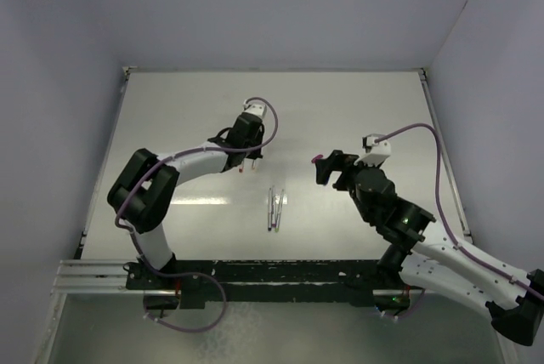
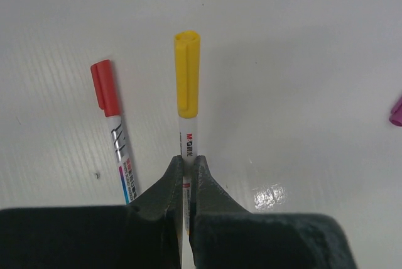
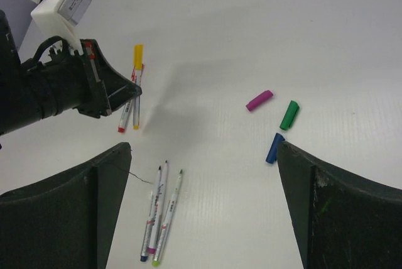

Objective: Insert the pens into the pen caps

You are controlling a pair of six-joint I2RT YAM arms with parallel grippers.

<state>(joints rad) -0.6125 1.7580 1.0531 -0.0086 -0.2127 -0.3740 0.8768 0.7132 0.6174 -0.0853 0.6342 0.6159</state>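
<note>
At 9 o'clock in the left wrist view lies the red-capped pen [image 2: 122, 156], its red cap [image 2: 105, 87] on and pointing to 12 o'clock. Just beside it, at the centre, we see the yellow-capped pen [image 2: 187, 137]. The left fingers [image 2: 176, 175] are pinched narrow on its white barrel, and the yellow cap [image 2: 187, 71] looks seated. So we count 2 of the 5 pens as done, though this one is not yet set down.

Moving right on the surface [image 1: 357, 109], the 3 bare pens [image 1: 276, 209] lie side by side at about 5 o'clock from the left fingers, touching or nearly so. In the right wrist view their tails show blue, magenta and green at the 6 o'clock end.

Further right, the right fingers [image 3: 119, 162] stand wide apart with nothing between them, hovering above the surface near the loose caps. At about 2 o'clock from the bare pens lie the magenta cap [image 3: 259, 100], the green cap [image 3: 289, 115] and the blue cap [image 3: 274, 148], close together but apart.

We judge that 3 pairings are left: each bare pen needs the cap of its own colour. The next step is likely for the left fingers to set down the yellow-capped pen.
</note>
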